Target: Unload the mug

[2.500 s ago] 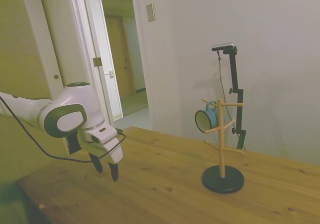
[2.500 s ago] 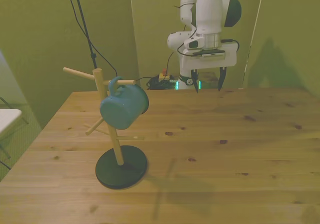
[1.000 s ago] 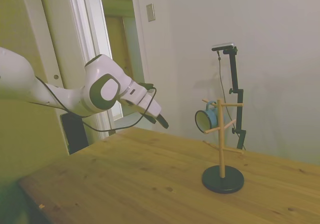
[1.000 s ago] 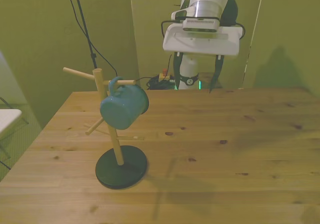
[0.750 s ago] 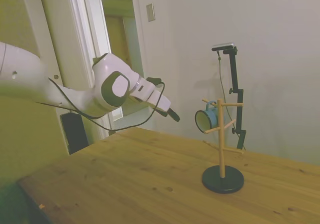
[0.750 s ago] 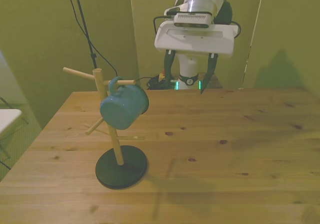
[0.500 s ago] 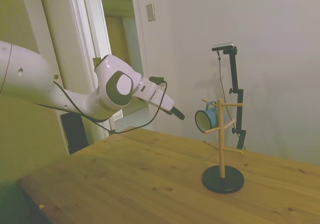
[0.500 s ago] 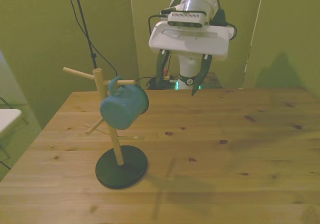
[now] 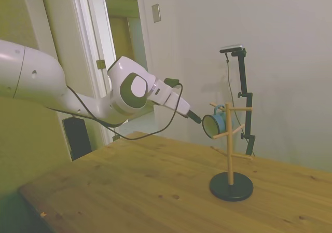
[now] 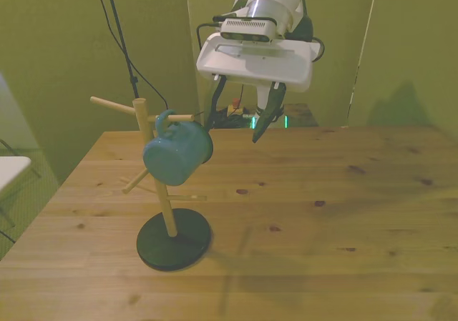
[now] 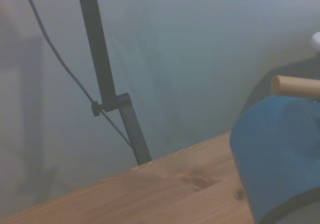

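Note:
The light blue-teal mug (image 10: 177, 154) hangs by its loop handle on an upper peg of the wooden peg stand (image 10: 166, 206), tilted, with its white inside facing the arm in the side view (image 9: 212, 125). My gripper (image 10: 235, 126) is open and empty, held in the air just behind the mug toward the front view's right. In the side view the gripper (image 9: 195, 118) points at the mug's mouth, a short gap away. The wrist view shows the mug's blue wall (image 11: 275, 159) and a peg (image 11: 295, 86) close by.
The stand's black round base (image 10: 174, 238) rests on the wooden table (image 10: 322, 228) toward the front view's left. A white object (image 10: 11, 171) pokes in at that view's left edge. A door and doorway (image 9: 124, 62) lie behind the arm.
The arm has risen from low near the table's edge and swung out toward the mug, fingers staying open. The mug and stand have not moved.

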`<state>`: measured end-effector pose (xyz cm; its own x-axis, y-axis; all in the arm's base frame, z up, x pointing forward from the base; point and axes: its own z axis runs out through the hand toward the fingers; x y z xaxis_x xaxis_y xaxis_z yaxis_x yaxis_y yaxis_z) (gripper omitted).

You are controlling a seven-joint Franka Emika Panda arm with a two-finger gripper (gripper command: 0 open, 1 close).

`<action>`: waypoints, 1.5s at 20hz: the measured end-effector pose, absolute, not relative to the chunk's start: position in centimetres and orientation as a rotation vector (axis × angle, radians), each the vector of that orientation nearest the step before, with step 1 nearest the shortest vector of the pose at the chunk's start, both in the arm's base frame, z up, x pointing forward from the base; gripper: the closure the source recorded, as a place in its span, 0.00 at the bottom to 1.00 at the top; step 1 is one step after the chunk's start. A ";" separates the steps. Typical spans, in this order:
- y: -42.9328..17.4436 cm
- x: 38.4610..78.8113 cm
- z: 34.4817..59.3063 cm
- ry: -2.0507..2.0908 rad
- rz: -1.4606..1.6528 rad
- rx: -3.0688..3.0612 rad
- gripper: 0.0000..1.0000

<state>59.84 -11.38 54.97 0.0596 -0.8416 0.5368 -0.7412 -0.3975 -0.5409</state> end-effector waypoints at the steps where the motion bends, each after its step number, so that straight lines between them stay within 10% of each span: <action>1: -11.5 59.9 55.0 1.653 -1.266 -2.189 0.00; 22: -15.1 62.8 51.7 1.717 -1.375 -2.052 0.00; 23: -15.2 63.0 51.6 1.721 -1.379 -2.047 1.00; 30: -15.4 63.2 51.2 1.731 -1.378 -2.042 1.00</action>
<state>63.18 -15.43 51.23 -0.0751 -0.8363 0.5431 -0.7170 -0.3333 -0.6123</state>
